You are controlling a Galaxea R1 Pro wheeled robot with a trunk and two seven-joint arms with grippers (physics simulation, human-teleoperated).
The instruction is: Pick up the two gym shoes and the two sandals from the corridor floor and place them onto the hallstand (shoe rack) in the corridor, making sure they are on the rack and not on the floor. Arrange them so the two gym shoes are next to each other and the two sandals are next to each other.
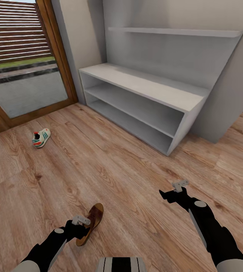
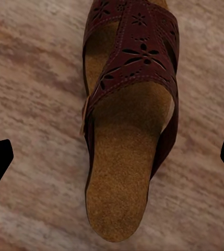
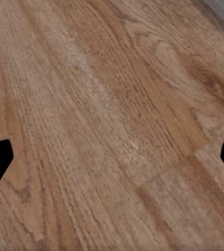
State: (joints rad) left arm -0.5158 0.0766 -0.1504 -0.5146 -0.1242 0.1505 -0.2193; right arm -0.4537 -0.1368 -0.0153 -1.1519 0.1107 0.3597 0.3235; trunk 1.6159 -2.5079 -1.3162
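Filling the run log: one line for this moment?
left gripper: open over sandal | right gripper: open, empty | shoe: on floor | rack: bare

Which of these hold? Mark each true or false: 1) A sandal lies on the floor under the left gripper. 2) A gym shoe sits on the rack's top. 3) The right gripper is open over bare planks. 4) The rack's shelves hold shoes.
1) True: the sandal lies on the corridor floor between the open fingers of the left gripper.
2) False: the gym shoe is on the floor near the glass door.
3) True: the right gripper is open above wood planks.
4) False: the hallstand has nothing on its shelves.
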